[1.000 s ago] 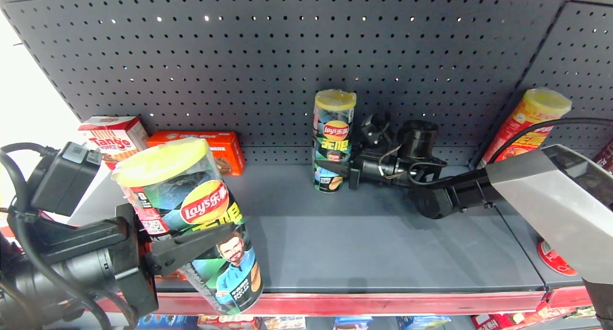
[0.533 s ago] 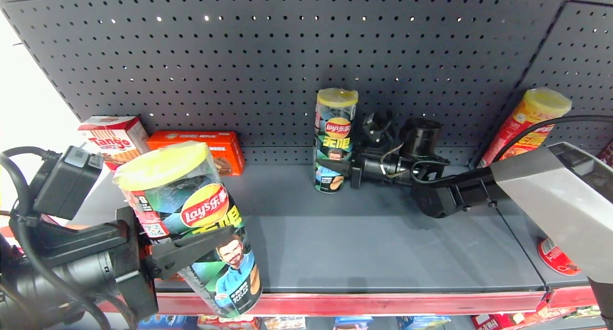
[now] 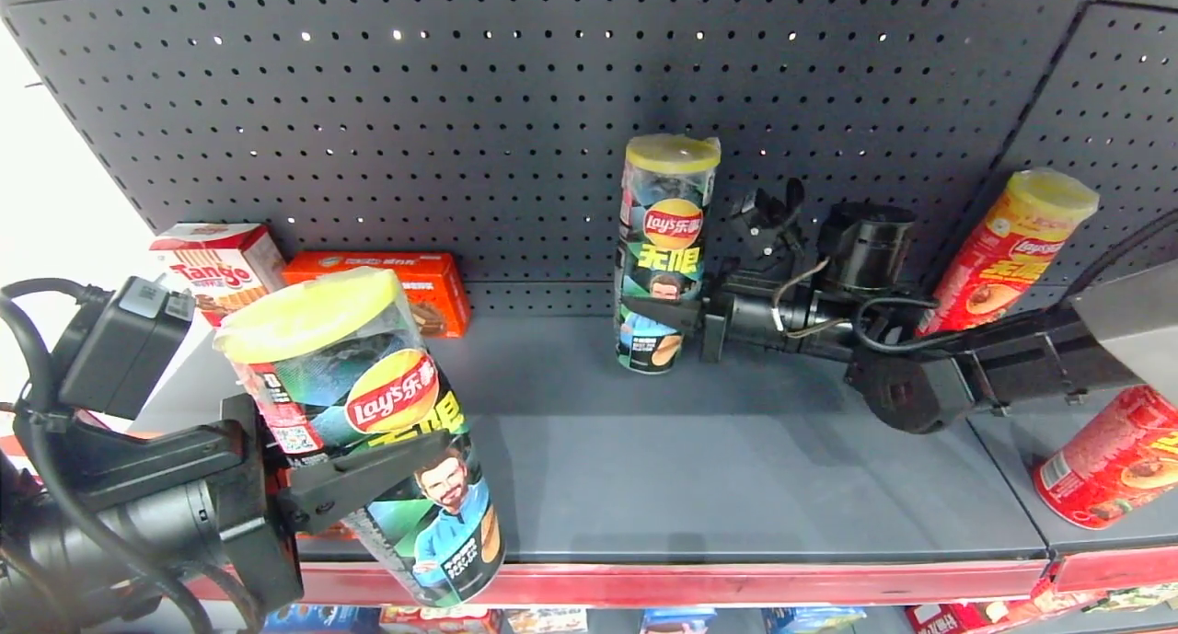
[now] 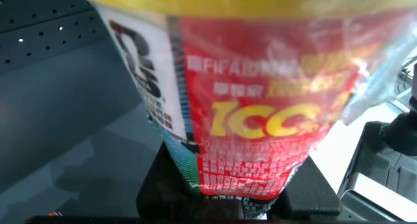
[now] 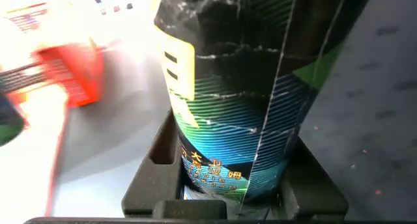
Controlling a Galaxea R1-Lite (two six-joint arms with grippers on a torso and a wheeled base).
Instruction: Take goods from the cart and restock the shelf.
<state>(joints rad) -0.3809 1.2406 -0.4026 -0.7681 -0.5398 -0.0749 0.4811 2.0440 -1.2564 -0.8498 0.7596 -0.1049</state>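
Head view: the left gripper [image 3: 386, 473] is clenched around the lower body of a tall cylindrical chip can with a yellow plastic lid [image 3: 363, 404], holding it slightly tilted at the front left edge of the dark grey metal shelf [image 3: 736, 487]. The right gripper [image 3: 655, 317] is clamped on a second, matching yellow-lidded chip can [image 3: 669, 238], upright near the perforated grey back panel [image 3: 460, 109]; whether its base touches the shelf cannot be told. A white-and-red carton [image 3: 216, 266] and a flat orange carton [image 3: 405, 284] sit at the back left. On the right, a red-and-yellow can [image 3: 1008, 247] leans against the panel, with a red can [image 3: 1114, 459] standing nearer the front.
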